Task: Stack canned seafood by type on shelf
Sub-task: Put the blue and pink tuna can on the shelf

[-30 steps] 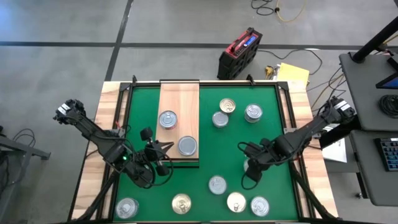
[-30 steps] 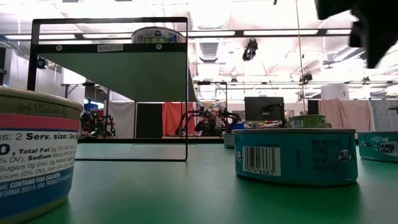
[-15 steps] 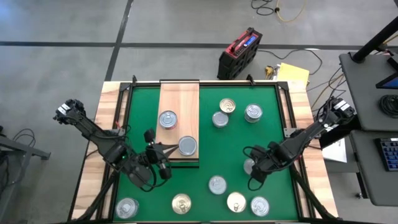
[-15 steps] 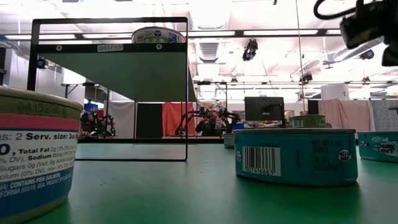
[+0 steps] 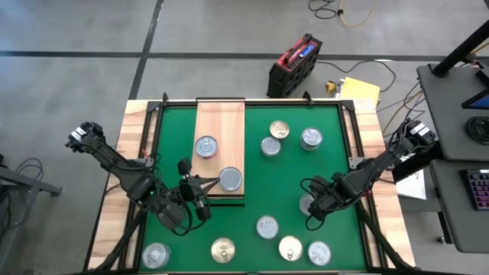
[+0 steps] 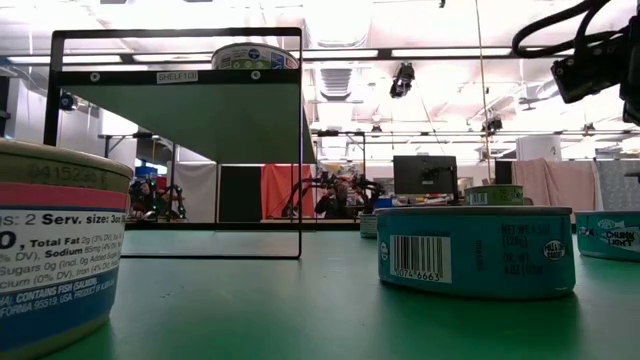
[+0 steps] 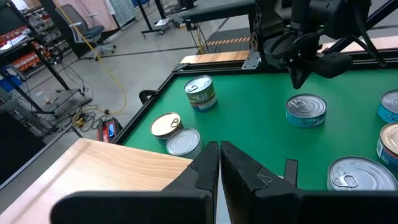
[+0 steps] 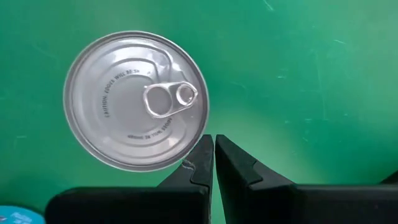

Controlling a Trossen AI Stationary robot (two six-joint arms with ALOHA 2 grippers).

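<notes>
The wooden shelf (image 5: pixel 220 122) stands raised above the green mat and carries two silver-lidded tins (image 5: pixel 205 146) (image 5: pixel 230 179). Several more tins sit on the mat, some gold-lidded (image 5: pixel 280 130) (image 5: pixel 222 249). My left gripper (image 5: pixel 208 184) (image 7: pixel 219 148) is shut and hovers at the shelf's near end, just left of the nearer tin. My right gripper (image 5: pixel 311 208) (image 8: pixel 213 139) is shut and points straight down beside a silver pull-tab tin (image 8: pixel 135 99) (image 5: pixel 305 202) standing on the mat. My right gripper's shut fingertips (image 8: pixel 203 148) stand from above at the rim (image 8: pixel 189 158) of the silver tin, which sits flat on the mat. Whether they touch the rim, I cannot tell. My left gripper touches nothing that shows.
Three tins (image 5: pixel 270 146) (image 5: pixel 310 138) stand at the mat's far right. More line the near edge (image 5: pixel 156 255) (image 5: pixel 289 247) (image 5: pixel 318 253), with one (image 5: pixel 267 226) just behind them. In the low view two tins (image 6: pixel 475 250) (image 6: pixel 50 250) stand close to the camera.
My left gripper has moved slightly right, toward the nearer tin on the shelf. My right arm has shifted a little toward the table's right and down toward the silver tin beneath it. No tin has moved.
</notes>
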